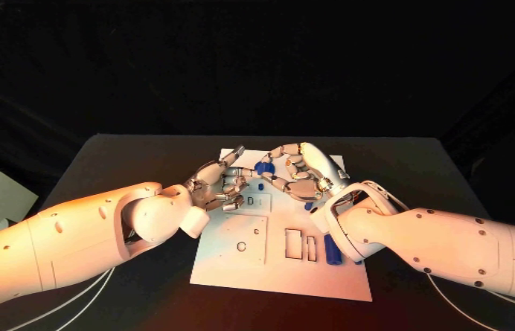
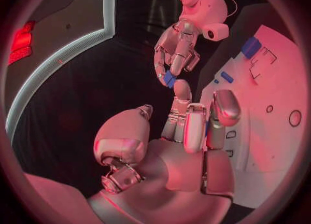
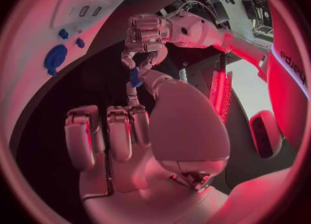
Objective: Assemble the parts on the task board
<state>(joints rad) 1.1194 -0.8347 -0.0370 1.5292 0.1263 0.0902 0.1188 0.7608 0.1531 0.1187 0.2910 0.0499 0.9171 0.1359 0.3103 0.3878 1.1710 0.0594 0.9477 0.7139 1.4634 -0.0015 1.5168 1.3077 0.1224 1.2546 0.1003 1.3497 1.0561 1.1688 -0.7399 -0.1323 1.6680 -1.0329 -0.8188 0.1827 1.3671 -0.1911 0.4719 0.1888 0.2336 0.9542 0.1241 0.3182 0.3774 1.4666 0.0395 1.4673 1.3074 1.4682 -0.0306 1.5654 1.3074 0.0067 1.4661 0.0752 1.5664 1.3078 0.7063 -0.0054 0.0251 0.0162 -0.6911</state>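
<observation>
The white task board [image 1: 249,260] lies in the middle of the table. Above its far part my two hands meet. A small blue part [image 1: 263,169] sits between them. My right hand [image 1: 304,173] pinches it between thumb and fingertip, as the right wrist view shows for the blue part [image 3: 135,77]. My left hand [image 1: 220,186] reaches in from the other side and a fingertip reaches to the same blue part [image 2: 170,79]. In the left wrist view my left hand [image 2: 188,130] stretches toward my right hand [image 2: 178,47].
More blue parts rest on the board: one long part [image 1: 333,251] near my right forearm, a block [image 2: 251,46] and a small piece [image 2: 227,77] farther along. A round blue part [image 3: 55,58] stands in the board. Rectangular slots [image 1: 294,244] lie open mid-board.
</observation>
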